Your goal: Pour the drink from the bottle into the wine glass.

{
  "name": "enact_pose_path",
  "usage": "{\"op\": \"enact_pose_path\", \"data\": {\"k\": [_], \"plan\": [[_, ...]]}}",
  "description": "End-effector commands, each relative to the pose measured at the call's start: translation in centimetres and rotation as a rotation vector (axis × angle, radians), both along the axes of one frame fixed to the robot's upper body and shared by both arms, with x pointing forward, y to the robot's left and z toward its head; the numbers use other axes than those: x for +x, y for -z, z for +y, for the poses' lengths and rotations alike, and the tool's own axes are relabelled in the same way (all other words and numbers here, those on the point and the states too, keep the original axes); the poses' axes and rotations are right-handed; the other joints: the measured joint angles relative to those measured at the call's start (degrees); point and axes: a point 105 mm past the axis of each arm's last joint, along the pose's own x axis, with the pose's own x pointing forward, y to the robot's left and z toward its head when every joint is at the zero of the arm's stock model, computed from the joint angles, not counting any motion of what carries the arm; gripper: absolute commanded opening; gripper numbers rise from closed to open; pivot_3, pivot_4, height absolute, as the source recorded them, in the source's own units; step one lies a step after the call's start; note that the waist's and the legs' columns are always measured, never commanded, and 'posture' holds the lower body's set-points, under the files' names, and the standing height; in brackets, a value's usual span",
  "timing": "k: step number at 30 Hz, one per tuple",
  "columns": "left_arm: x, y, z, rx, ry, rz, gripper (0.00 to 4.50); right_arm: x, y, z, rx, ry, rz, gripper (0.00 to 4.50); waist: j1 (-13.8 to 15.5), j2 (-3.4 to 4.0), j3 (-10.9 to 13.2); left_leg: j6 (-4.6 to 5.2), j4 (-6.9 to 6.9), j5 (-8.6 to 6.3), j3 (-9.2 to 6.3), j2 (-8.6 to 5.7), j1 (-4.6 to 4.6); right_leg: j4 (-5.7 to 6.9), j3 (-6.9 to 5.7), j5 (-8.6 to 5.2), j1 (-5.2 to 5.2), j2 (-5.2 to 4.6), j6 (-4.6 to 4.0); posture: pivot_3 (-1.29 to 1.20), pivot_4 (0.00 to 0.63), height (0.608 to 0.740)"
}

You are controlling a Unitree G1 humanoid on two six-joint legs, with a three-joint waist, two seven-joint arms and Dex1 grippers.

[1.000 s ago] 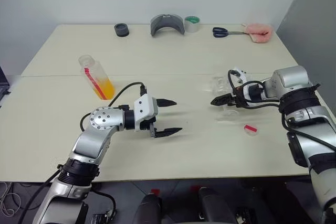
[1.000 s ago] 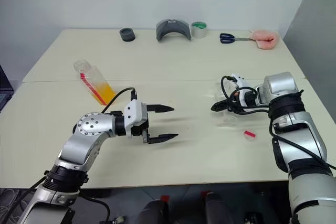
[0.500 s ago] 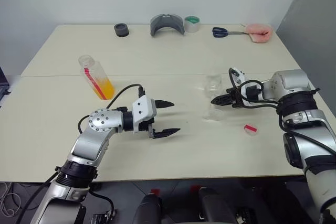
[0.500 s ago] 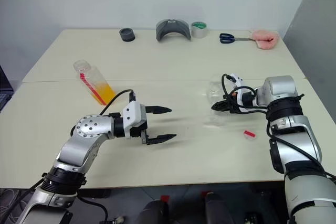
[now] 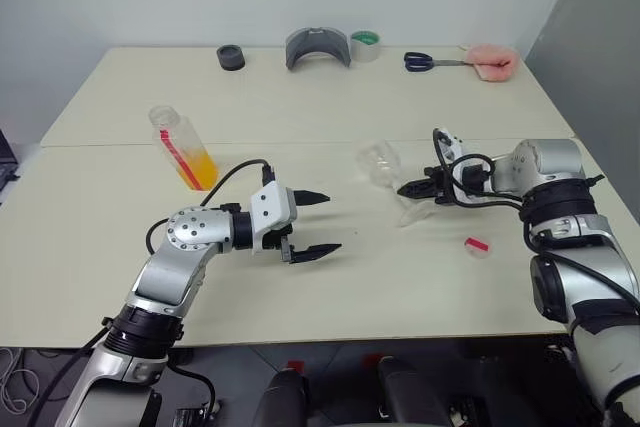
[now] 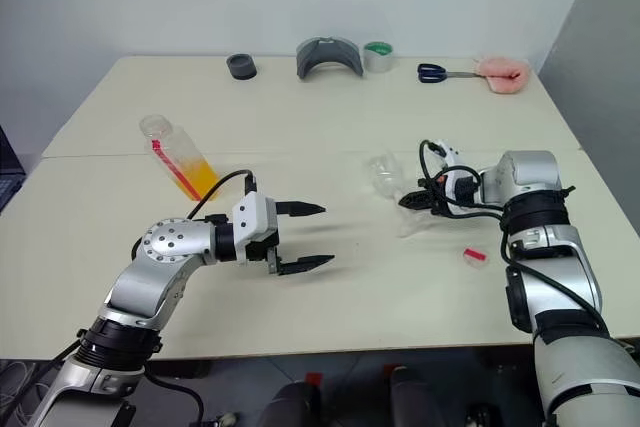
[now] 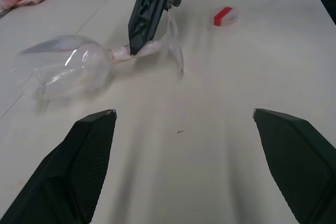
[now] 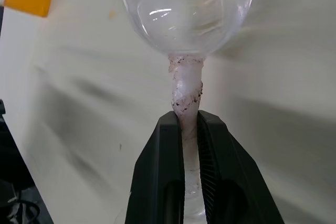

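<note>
Looking down from the head camera: the right gripper [image 5: 404, 189] has just clamped its two black fingers on the stem of the clear stemmed wine glass [image 5: 384, 169]. A second ago those fingers stood apart around the glass near the table's right side; now they are pinched on the stem, and the bowl has swung toward the table's middle, lying tilted, the foot low by the cream tabletop [image 5: 400, 287]. The small clear plastic bottle with a red-and-white label strip [image 5: 181, 147] leans at the left of the table, well apart from the glass, the orange-yellow drink [image 5: 198, 169] pooled in its lower end; no cap on it. A small red cap [image 5: 477, 245] lies near the right arm. The left gripper [image 5: 312, 223] hovers with jaws spread wide, holding nothing, same place as before.

Left wrist view: own wide-spread fingertips [image 7: 95, 129] frame bare tabletop, the glass bowl lying sideways beyond them, the other gripper's black fingers pinching the stem, the foot on edge at the table.

Right wrist view: fingers [image 8: 167, 171] tight on the whitish, wrapped-looking stem, bowl ahead.

Judgement: glass secured but not upright; standing it up likely comes next, and pouring has not started.
</note>
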Motion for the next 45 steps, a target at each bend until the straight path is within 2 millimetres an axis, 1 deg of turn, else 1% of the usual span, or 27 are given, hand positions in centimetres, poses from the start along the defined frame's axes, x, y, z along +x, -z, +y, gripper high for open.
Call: {"op": "enact_pose_path", "data": {"k": [1,6,8,11,13,16,18,20,24,28,34,37,40,42,45], "plan": [[0.4,-1.4,0.7,-0.033,-0.045,-0.032,4.50,1.1,-3.3,-0.1,0.071,0.047,-0.106,0.11,0.00,0.00,0.00,0.00,0.00,0.00,0.00,0.00,0.00,0.00,0.00,0.00,0.00,0.00,0.00,0.00,0.150,0.740],[0.7,-1.5,1.7,-0.045,-0.104,-0.024,4.50,2.2,-4.3,0.5,0.120,0.118,-0.235,0.11,-0.17,0.01,0.00,0.00,-0.02,0.00,0.02,0.04,0.00,0.03,0.02,0.00,-0.03,0.02,0.00,0.00,0.150,0.740],[0.7,-1.5,1.9,-0.043,-0.112,-0.023,4.50,2.9,-4.1,0.9,0.063,0.164,-0.367,0.11,-0.14,0.00,0.00,0.00,-0.02,0.00,0.01,0.05,0.00,0.04,0.02,0.00,-0.04,0.03,0.00,0.00,0.150,0.740],[0.7,-1.6,2.1,-0.040,-0.118,-0.025,4.50,3.9,-4.3,1.4,0.042,0.280,-0.514,0.11,-0.12,0.00,0.00,0.00,-0.01,0.00,-0.01,0.06,-0.02,0.07,0.00,0.00,-0.04,0.02,0.00,0.00,0.150,0.740],[0.8,-1.7,2.2,-0.039,-0.121,-0.027,4.50,4.1,-4.3,1.8,0.039,0.326,-0.587,0.11,-0.08,0.01,0.01,-0.01,0.00,0.00,0.00,0.05,-0.05,0.08,0.01,0.00,-0.07,0.01,0.00,0.00,0.150,0.740],[0.9,-1.8,2.3,-0.034,-0.122,-0.032,4.50,4.0,-3.6,2.5,0.011,0.375,-0.669,0.11,-0.06,0.02,0.01,-0.01,0.00,0.01,0.00,0.04,-0.05,0.11,0.01,0.00,-0.08,-0.01,0.00,0.00,0.150,0.740],[0.9,-1.8,2.3,-0.030,-0.117,-0.035,4.50,3.2,-2.2,2.8,-0.048,0.371,-0.696,0.11,-0.05,0.02,0.01,-0.01,-0.01,0.01,-0.02,0.05,-0.05,0.10,-0.01,0.00,-0.08,-0.01,0.00,0.00,0.150,0.740],[0.8,-1.8,2.2,-0.026,-0.106,-0.034,4.50,1.9,-1.0,3.0,-0.082,0.337,-0.697,0.11,-0.01,0.03,0.00,-0.01,-0.01,0.01,-0.02,0.05,-0.05,0.09,-0.01,0.00,-0.08,-0.02,0.00,0.00,0.150,0.740],[0.6,-1.6,2.3,-0.018,-0.096,-0.028,4.50,-0.3,-0.2,2.5,-0.131,0.282,-0.702,0.11,0.04,0.03,0.00,-0.01,0.01,0.01,-0.03,0.05,-0.03,0.10,-0.01,0.00,-0.05,-0.03,0.00,0.00,0.150,0.740],[0.5,-1.5,2.0,-0.014,-0.088,-0.028,4.50,-1.8,0.6,1.8,-0.165,0.264,-0.682,0.11,0.08,0.03,-0.01,-0.01,0.01,0.00,-0.04,0.02,-0.02,0.07,-0.02,-0.01,-0.03,-0.02,0.00,0.00,0.150,0.740],[0.5,-1.8,1.7,-0.005,-0.070,-0.030,4.50,-3.8,2.1,1.6,-0.192,0.242,-0.644,0.11,0.09,0.01,-0.02,-0.01,0.00,0.00,-0.05,0.03,0.04,0.05,-0.02,-0.01,0.02,0.01,0.00,0.00,0.150,0.740],[0.4,-1.9,1.7,-0.005,-0.068,-0.029,4.50,-4.2,2.5,1.6,-0.196,0.248,-0.639,0.11,0.08,0.01,-0.02,-0.01,0.00,0.00,-0.03,0.03,0.06,0.05,-0.01,-0.01,0.03,0.02,0.00,0.00,0.150,0.740],[0.5,-1.9,1.9,-0.003,-0.070,-0.026,4.50,-4.2,2.4,1.6,-0.207,0.256,-0.659,0.11,0.01,0.01,-0.02,-0.01,0.00,0.00,-0.02,0.07,0.12,0.07,0.02,-0.01,0.04,0.07,0.00,0.00,0.150,0.740],[0.5,-1.8,2.1,-0.002,-0.074,-0.024,4.50,-4.1,2.2,1.7,-0.211,0.256,-0.684,0.11,0.02,0.01,-0.02,-0.01,-0.01,0.00,-0.03,0.09,0.12,0.07,0.01,-0.01,0.04,0.09,0.00,0.00,0.150,0.740],[0.7,-1.7,2.5,-0.010,-0.099,-0.021,4.50,-3.9,1.4,2.0,-0.222,0.259,-0.774,0.11,0.02,0.01,-0.02,-0.01,0.00,0.00,-0.02,0.08,0.11,0.06,0.02,-0.01,0.04,0.09,0.00,0.00,0.150,0.740]]}}
